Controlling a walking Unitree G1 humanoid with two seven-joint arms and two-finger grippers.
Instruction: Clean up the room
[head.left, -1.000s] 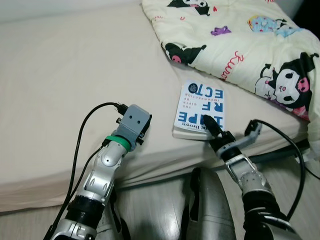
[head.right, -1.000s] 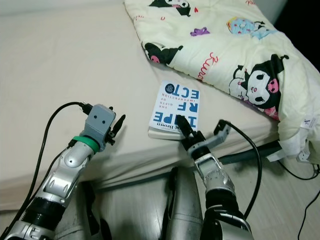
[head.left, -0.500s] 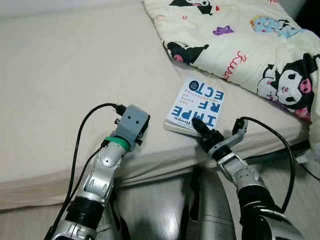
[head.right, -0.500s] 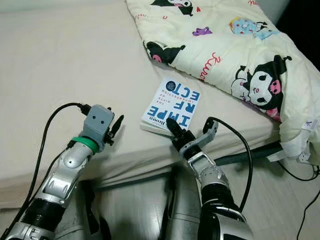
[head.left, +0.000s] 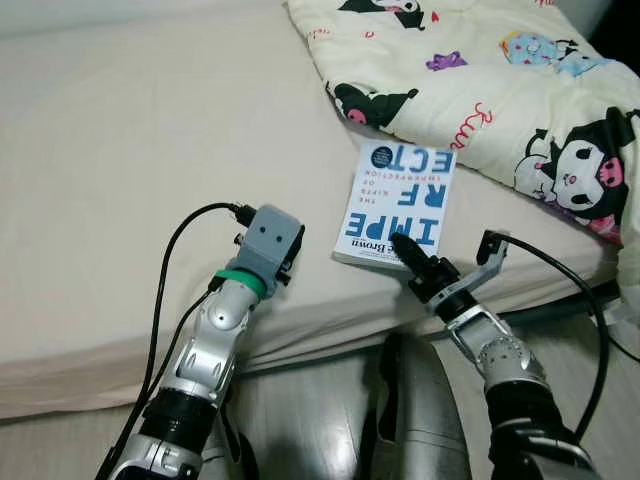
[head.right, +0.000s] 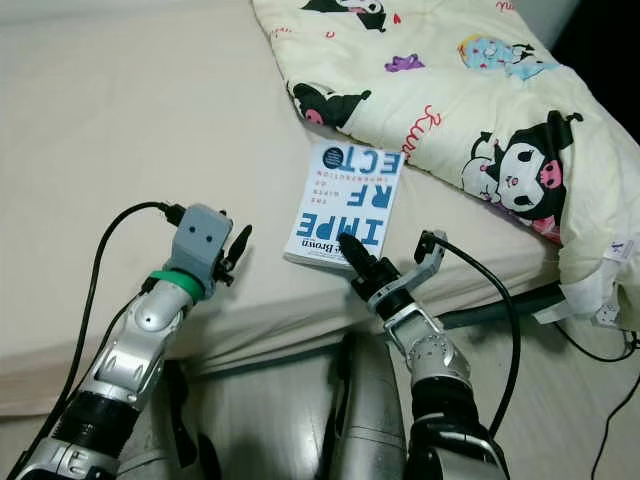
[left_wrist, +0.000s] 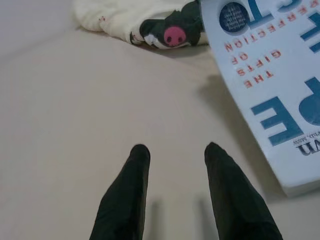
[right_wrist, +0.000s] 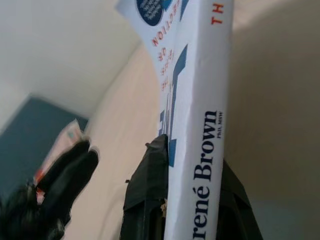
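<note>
A white paperback book (head.left: 398, 205) with big blue letters is held tilted, its far end raised off the beige bed sheet (head.left: 150, 130), close to the mattress's front edge. My right gripper (head.left: 408, 247) is shut on the book's near edge. In the right wrist view the black fingers (right_wrist: 150, 195) sit on either side of the book's spine (right_wrist: 200, 100). My left gripper (left_wrist: 176, 150) hovers open just over the bare sheet, to the left of the book (left_wrist: 280, 95), with nothing between its fingers.
A cream comforter (head.left: 500, 90) printed with cartoon characters is bunched on the bed behind and to the right of the book. A black cable (head.right: 500, 305) runs along the mattress's right front edge. Wooden floor (head.right: 570, 400) lies below, by my legs.
The right gripper has swung the book's near end back to the right, so the book is straighter than half a second ago. The left arm has hardly moved.
</note>
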